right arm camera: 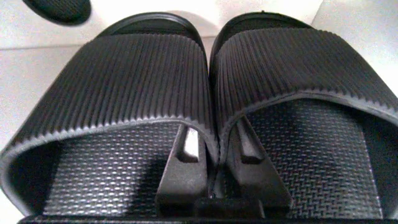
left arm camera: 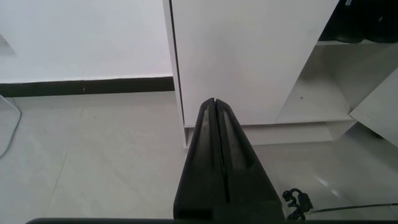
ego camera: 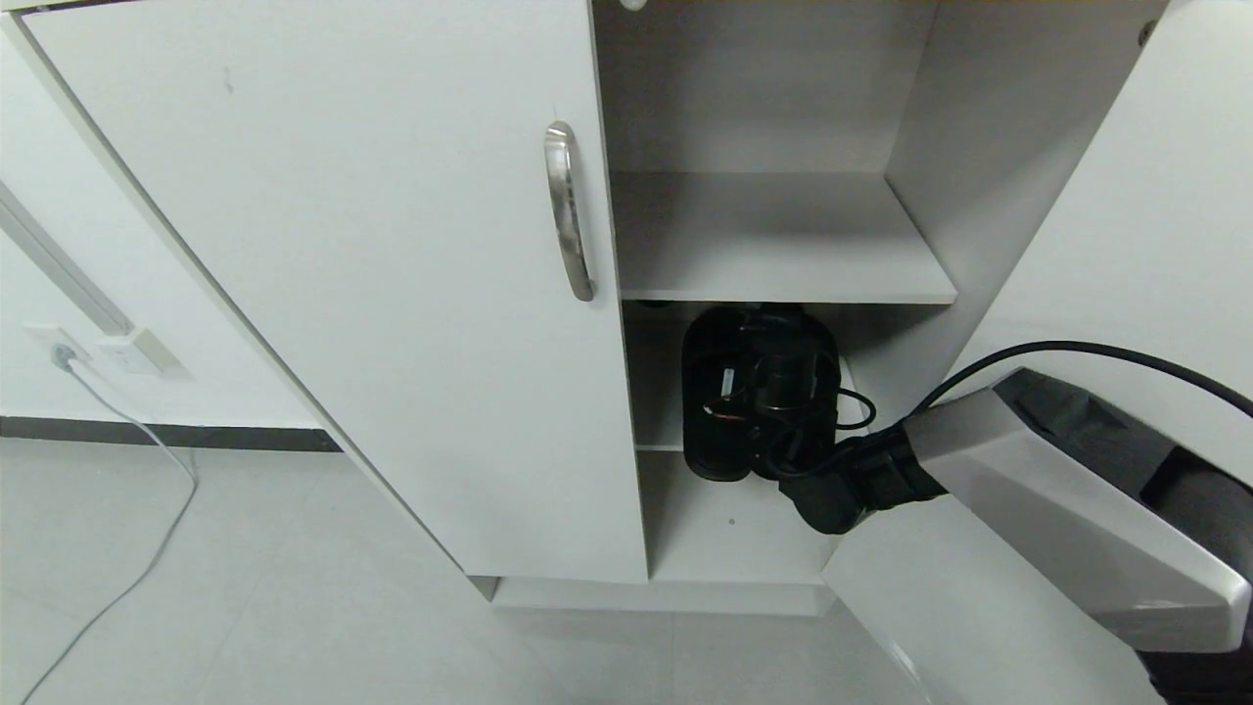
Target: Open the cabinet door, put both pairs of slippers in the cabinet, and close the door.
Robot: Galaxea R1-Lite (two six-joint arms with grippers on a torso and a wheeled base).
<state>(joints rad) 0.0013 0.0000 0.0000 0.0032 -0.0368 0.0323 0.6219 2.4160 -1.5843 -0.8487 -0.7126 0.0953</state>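
Slippers [ego camera: 759,392], a black pair side by side, sat in the lower compartment of the cabinet [ego camera: 920,117], under the shelf [ego camera: 783,284], at about five o'clock from the handle [ego camera: 568,211] of the closed door [ego camera: 343,274]. The right gripper [right arm camera: 216,134] pinched the two touching inner strap edges together between its fingers. Part of another dark slipper [right arm camera: 56,9] lay just beyond them. The open door [ego camera: 1126,245] stood at three o'clock. The left gripper [left arm camera: 214,102], fingers pressed together on nothing, hung over the floor [left arm camera: 93,155] before the cabinet.
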